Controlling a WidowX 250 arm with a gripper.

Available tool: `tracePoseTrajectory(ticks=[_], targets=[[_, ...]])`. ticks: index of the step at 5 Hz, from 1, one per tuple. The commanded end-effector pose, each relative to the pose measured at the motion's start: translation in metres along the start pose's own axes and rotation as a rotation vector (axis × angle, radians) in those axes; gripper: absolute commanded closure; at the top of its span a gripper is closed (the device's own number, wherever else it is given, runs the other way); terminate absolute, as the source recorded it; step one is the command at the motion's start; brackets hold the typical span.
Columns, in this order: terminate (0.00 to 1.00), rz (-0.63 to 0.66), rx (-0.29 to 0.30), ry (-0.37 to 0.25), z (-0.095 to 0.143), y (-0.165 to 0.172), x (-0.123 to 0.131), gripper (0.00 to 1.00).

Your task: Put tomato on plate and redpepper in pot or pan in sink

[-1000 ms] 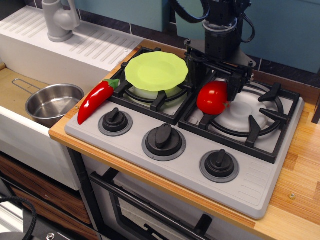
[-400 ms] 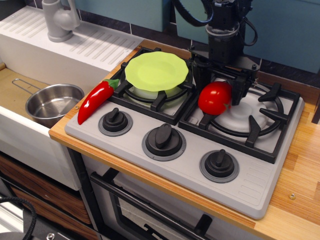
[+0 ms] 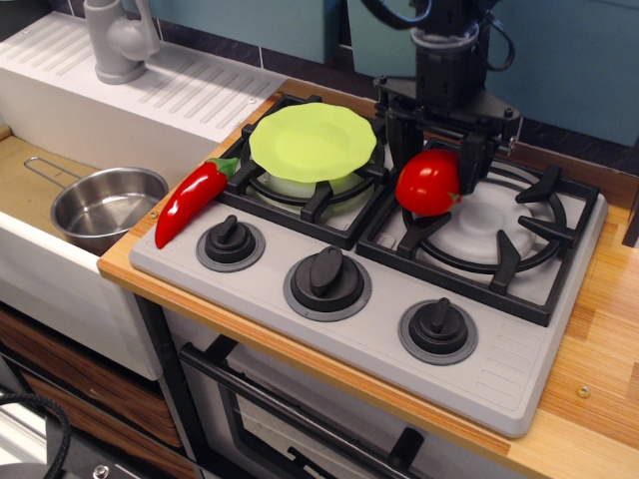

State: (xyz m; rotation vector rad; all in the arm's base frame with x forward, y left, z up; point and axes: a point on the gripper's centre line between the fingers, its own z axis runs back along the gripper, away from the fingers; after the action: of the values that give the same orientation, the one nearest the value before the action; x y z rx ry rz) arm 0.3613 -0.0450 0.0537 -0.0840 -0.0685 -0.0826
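Lifted slightly since a second ago, the tomato (image 3: 427,184) sits clamped between the gripper (image 3: 433,168) fingers, apparently clear of the right burner grate (image 3: 499,235), right of the plate (image 3: 312,141).

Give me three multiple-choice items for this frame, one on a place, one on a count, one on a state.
1. Where does the long glossy red chili-shaped pepper lie?
A. In the small stainless-steel saucepan
B. On the grey stove's left edge, beside the leftmost knob
C. On the lime-green scalloped plate

2. How many black knobs line the stove front?
A. Two
B. Three
C. Four

3. What is the black gripper doing?
A. Shut on the round glossy red tomato
B. Open above the plate
C. Shut on the pepper

Answers: 1 B, the pepper rests on the stove top and the saucepan is empty; 2 B, three knobs show; 3 A, fingers flank the tomato, which is raised above the right burner grate.
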Motion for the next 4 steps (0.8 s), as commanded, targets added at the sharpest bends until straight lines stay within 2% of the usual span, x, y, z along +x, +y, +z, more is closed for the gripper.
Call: tracePoseTrajectory(ticks=[1,2,4], targets=[[0.0,-0.026,0.011,-0.033,0.041,-0.002,0.003,1.0],[0.0,-0.055,0.016,-0.045,0.047,0.005,0.001,1.0],[0.0,-0.126,0.018,-0.074,0.05,0.041,0.006,1.0]])
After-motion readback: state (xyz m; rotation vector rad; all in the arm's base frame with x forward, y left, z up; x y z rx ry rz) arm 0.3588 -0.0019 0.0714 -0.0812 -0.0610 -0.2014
